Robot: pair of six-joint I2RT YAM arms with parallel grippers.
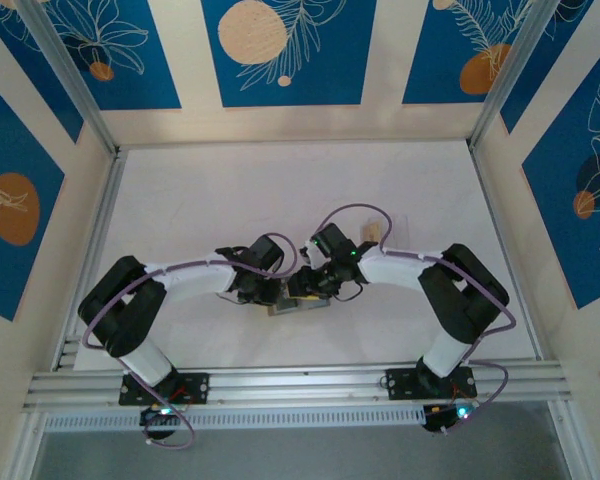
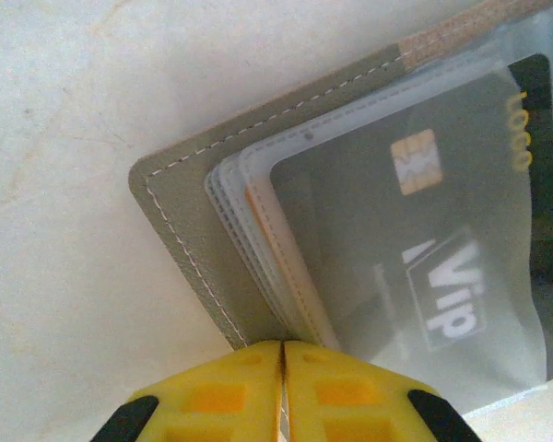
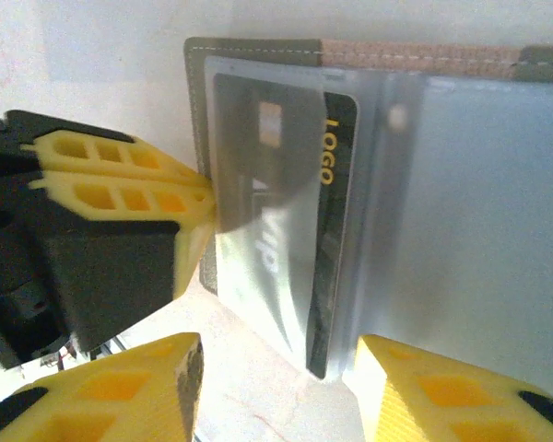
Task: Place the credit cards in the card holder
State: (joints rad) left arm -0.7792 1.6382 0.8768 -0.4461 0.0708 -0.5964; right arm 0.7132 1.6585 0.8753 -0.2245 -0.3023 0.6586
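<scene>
Found card holder (image 1: 298, 304) lying open on table (image 1: 280, 200) close to front rail (image 1: 300, 380), between both wrists; a tan and clear item on table behind and to the right. Saw left gripper (image 2: 283, 348) pinched tight on the holder's stitched outer edge, beside stacked clear sleeves (image 2: 235, 198). Saw right gripper (image 3: 276, 368) with jaws apart at the holder's near edge, clamping nothing. Read black credit card (image 2: 415, 267) inside top sleeve: gold "LOGO", white "Vip", gold chip.
</scene>
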